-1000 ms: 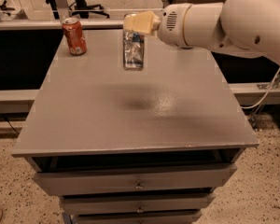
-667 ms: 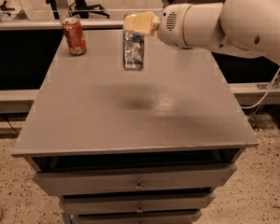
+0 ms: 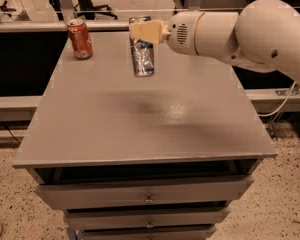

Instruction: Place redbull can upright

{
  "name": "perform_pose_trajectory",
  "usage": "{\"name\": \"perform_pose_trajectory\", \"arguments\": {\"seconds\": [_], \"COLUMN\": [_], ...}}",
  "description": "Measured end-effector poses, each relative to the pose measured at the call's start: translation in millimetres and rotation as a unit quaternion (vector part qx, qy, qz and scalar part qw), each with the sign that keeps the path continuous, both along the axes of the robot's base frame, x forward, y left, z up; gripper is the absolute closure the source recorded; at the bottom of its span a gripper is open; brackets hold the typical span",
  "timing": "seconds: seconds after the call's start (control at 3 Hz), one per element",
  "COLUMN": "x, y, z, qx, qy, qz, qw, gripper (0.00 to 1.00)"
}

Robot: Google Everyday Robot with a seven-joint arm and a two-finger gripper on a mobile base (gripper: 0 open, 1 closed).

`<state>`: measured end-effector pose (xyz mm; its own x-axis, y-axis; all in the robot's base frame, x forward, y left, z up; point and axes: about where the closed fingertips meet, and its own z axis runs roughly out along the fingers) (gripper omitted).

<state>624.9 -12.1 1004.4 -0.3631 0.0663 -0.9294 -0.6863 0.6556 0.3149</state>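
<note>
- Cabinet (image 3: 90, 134): grey, flat matte top, takes up most of the view. Stacked drawers (image 3: 149, 196) on the front face, each with a small knob at centre.
- Floor (image 3: 15, 204): speckled, visible on both sides of the cabinet.
- Arm (image 3: 250, 34): white and rounded, enters from the right edge and reaches left across the far part of the top.
- Gripper (image 3: 140, 31): tan, at the end of the arm, above the far centre of the top. Jaws are clamped across the upper part of the redbull can, one on either side.
- Redbull can (image 3: 143, 59): slim and tall, blue and silver, with patchy bright reflections down the side.
  - Top end shows just above the gripper; the body hangs below it.
  - Near vertical, bottom end slightly right of the top.
  - Bottom rim is off the surface: the can is held in the air, not resting on the cabinet.
  - Red marking can't be made out.
- Shadow (image 3: 140, 106): soft dark patch on the top, nearer the camera than the redbull can and apart from it.
- Soda can (image 3: 80, 39): orange-red with a silver lid, standing upright at the far left corner of the top, well apart from the redbull can and gripper.
- Cable (image 3: 285, 101): thin, pale, hangs off the right side near the arm.
</note>
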Motion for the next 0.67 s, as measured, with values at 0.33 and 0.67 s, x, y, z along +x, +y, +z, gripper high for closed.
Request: {"name": "perform_pose_trajectory", "arguments": {"seconds": [0.33, 0.67], "x": [-2, -13], "y": [-11, -5], "z": [-10, -21], "qx": [-0.001, -0.013], "qy": [-0.063, -0.133], "qz": [0.022, 0.056], "qw": [0.9978, 0.9895], "gripper": [1.0, 1.0]}}
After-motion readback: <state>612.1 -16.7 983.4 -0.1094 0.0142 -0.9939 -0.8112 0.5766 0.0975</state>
